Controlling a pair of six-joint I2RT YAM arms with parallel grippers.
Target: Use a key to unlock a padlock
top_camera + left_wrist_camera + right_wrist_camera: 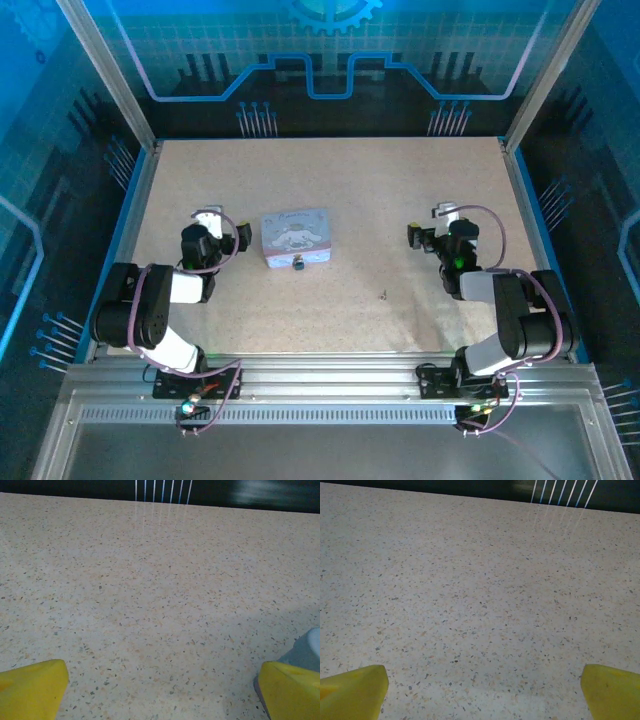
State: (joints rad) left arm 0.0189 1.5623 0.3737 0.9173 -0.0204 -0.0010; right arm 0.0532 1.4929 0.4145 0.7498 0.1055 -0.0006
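Observation:
A tiny dark padlock [298, 264] hangs at the front edge of a pale blue tin [296, 237] left of the table's middle. The key [384, 294] is a dark speck lying on the bare table to the right of the tin. My left gripper [208, 216] sits just left of the tin, and its yellow fingertips [33, 687] stand wide apart over bare table. My right gripper [442, 213] is at the right side, far from the key and padlock. Its yellow fingertips [612, 692] are spread too, with nothing between them.
A grey-blue corner of the tin [306, 652] shows beside my left gripper's right finger. The speckled table [330, 180] is bounded by blue rails at both sides and a dark panelled wall at the back. Both arm bases stand at the near edge.

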